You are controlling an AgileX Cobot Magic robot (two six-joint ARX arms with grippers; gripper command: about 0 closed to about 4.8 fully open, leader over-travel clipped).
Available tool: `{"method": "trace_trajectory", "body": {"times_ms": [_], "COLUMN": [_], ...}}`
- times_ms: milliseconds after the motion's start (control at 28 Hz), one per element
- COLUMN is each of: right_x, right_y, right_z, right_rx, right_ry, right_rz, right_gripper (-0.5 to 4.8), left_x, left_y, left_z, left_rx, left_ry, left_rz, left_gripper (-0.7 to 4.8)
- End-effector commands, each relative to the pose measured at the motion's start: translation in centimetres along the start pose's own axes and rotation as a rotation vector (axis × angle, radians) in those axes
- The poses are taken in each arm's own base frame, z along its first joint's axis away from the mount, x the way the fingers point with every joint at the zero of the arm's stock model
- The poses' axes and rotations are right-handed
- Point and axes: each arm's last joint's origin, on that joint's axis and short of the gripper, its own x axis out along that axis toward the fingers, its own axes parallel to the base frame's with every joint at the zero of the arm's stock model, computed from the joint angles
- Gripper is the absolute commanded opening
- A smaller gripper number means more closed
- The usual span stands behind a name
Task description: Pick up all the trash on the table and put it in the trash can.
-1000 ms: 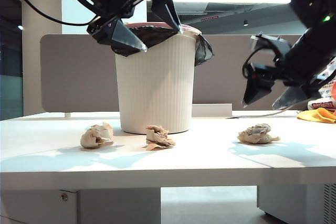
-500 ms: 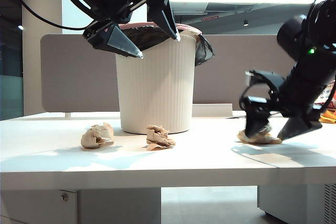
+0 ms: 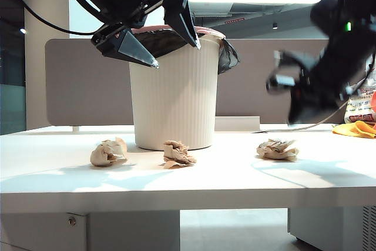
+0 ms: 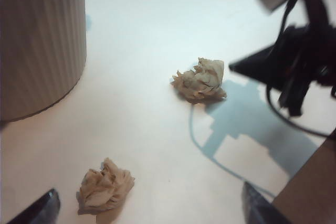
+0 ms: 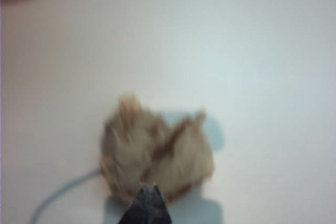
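Grasp attempt missed: right wad remains on counter

Counter (image 3: 188,186) carries all three wads; trash can (image 3: 174,89) stands behind them. Left gripper (image 3: 157,36) hangs wide open at the can rim. Right gripper (image 5: 148,203) has snapped shut on nothing and lifted clear since half a second ago. Right wad (image 3: 277,149), nudged slightly toward the can, lies unheld. Judgement: a repeat grasp is required.

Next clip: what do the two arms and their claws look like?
Both arms are black with loose black cables and small green indicator lights. The left claw has long, pointed, wedge-shaped black fingers with pale inner faces; the right claw is motion-blurred, black with a light-coloured part.
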Motion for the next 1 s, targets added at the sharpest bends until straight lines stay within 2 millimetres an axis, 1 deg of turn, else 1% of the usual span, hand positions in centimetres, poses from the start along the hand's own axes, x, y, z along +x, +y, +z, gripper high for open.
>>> {"method": "trace_trajectory", "body": {"times_ms": [36,71,143,179,214,393,500,571,750,1000], "right_x": [-1.5,-1.8,-1.8,-1.8,-1.8,-0.5,0.4,1.1,3.0,4.4], "right_y": [0.3,0.4,0.5,0.6,0.6,1.6,2.1,2.2,1.7,1.5], "right_z": [1.6,1.8,2.1,2.1,2.0,1.5,1.2,1.0,0.3,-0.6], "right_rx": [-0.017,-0.039,-0.083,-0.092,-0.108,-0.290,-0.359,-0.371,-0.367,-0.350], "right_ry": [-0.079,-0.099,-0.123,-0.124,-0.123,-0.108,-0.102,-0.103,-0.087,-0.051], "right_rz": [0.007,0.012,0.057,0.071,0.083,0.108,0.116,0.113,0.017,0.032], "right_gripper": [0.47,1.48,3.75,4.28,4.42,4.41,4.41,4.41,4.41,4.41], "left_x": [-0.1,-0.1,-0.1,-0.1,-0.1,-0.1,-0.1,-0.2,-0.2,-0.2], "left_y": [-0.1,-0.1,-0.1,-0.1,-0.1,-0.1,-0.1,-0.1,0.0,0.0], "left_z": [0.2,0.2,0.2,0.2,0.2,0.2,0.2,0.1,-0.2,-0.5], "left_rx": [0.005,0.005,0.005,0.005,0.005,0.005,0.004,0.004,-0.003,-0.027], "left_ry": [-0.012,-0.012,-0.012,-0.012,-0.011,-0.012,-0.011,-0.003,0.032,0.067], "left_rz": [-0.003,-0.003,-0.003,-0.003,-0.003,-0.003,-0.003,-0.002,0.004,0.004], "left_gripper": [4.79,4.79,4.79,4.79,4.79,4.79,4.79,4.79,4.79,4.79]}}
